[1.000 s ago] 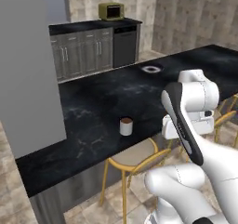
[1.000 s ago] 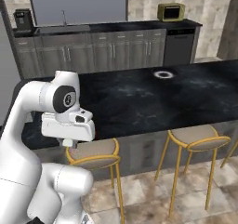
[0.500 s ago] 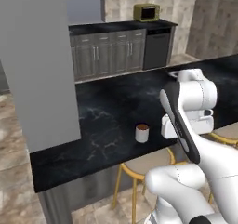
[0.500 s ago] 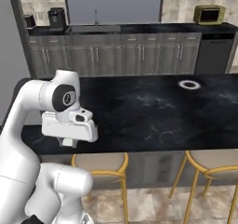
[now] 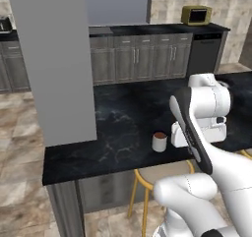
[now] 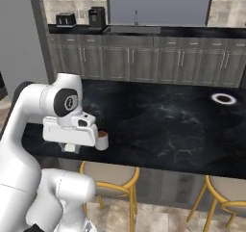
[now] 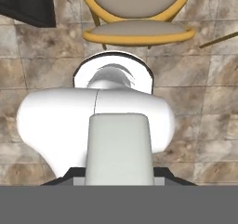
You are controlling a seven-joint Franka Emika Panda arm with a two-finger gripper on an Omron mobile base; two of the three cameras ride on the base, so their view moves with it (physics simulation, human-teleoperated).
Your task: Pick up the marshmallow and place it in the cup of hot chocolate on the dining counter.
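Note:
The cup of hot chocolate (image 5: 159, 141) is small and white with brown liquid at its top. It stands near the front edge of the black dining counter (image 5: 118, 125). My hand hangs just right of it, short of that edge, pointing down. From the right, the cup (image 6: 102, 139) peeks out behind my hand. My gripper (image 6: 70, 148) shows below the hand. In the hand view a pale stubby block, the marshmallow (image 7: 118, 146), sits between the dark fingertips of my gripper (image 7: 118, 174), which is shut on it. Floor and my own base lie beneath.
A white ring with a dark middle (image 6: 223, 98) lies far right on the counter (image 6: 168, 125). Yellow-framed stools (image 6: 108, 174) (image 5: 147, 174) stand under the front edge. A grey pillar (image 5: 54, 59) rises at the left. Grey cabinets with a yellow appliance (image 5: 197, 14) line the back wall.
The whole scene has slid rightward in both base views, so the base has moved. The cup now stands closer to my hand. My grip on the marshmallow is unchanged.

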